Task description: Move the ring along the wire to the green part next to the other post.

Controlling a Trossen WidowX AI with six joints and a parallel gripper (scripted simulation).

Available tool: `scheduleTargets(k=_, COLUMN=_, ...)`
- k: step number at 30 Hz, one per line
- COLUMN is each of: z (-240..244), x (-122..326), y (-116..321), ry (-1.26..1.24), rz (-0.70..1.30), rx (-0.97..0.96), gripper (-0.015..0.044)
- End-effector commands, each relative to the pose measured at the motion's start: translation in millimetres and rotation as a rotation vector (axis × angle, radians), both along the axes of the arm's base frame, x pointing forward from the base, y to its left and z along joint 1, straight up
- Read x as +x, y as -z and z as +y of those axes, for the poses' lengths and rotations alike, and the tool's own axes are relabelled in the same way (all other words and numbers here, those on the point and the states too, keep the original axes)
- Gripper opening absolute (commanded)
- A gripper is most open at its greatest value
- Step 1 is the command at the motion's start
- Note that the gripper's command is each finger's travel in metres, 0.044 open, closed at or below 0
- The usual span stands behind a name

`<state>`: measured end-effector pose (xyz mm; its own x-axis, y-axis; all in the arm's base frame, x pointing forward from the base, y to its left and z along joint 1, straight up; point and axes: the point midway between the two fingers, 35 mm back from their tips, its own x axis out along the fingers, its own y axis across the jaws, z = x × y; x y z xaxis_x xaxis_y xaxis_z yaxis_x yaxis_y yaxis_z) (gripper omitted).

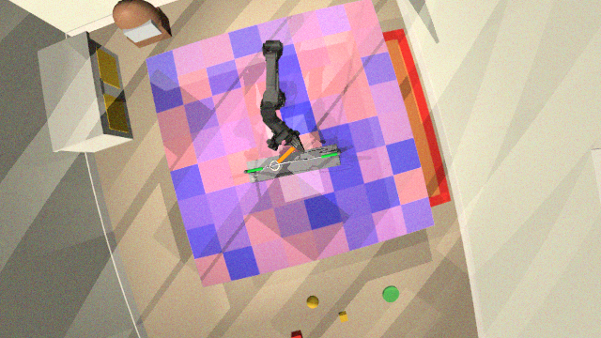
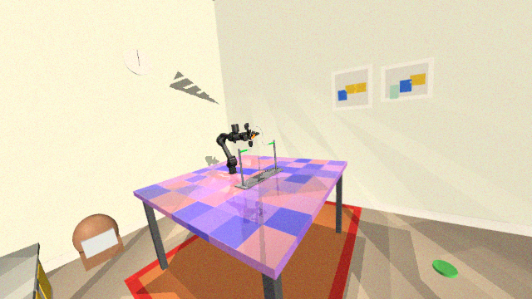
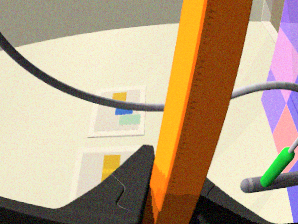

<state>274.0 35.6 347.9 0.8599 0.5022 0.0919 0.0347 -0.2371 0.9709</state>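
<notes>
Top view: ring (image 1: 270, 165) around wire (image 1: 307, 161) (image 3: 82, 95), left of frame centre, between green ends. Orange handle (image 1: 285, 156) (image 2: 253, 136) (image 3: 192, 100) slants up-right from it; jaws of gripper (image 1: 299, 146) (image 2: 256, 134) (image 3: 172, 205) pinched on handle, nearly shut. Posts (image 2: 241, 168) (image 2: 274, 155) rise mid-frame in exterior view. Table (image 1: 225, 202) (image 2: 199, 195) edges well apart from base plate (image 1: 260, 176) (image 2: 239, 187).

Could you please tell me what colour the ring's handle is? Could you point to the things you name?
Orange (image 1: 286, 155) (image 2: 253, 136) (image 3: 195, 100); the wrist view shows it best.
</notes>
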Motion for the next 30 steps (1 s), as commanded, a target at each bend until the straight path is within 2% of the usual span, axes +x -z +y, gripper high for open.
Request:
scheduleTargets(k=1, z=-0.9, x=0.2, y=-2.6, ry=-0.001, rz=0.001, rx=-0.021, gripper=-0.015)
scheduleTargets(k=30, z=-0.6, x=0.5, y=9.9, ry=0.004, rz=0.052, rx=-0.422, gripper=-0.015)
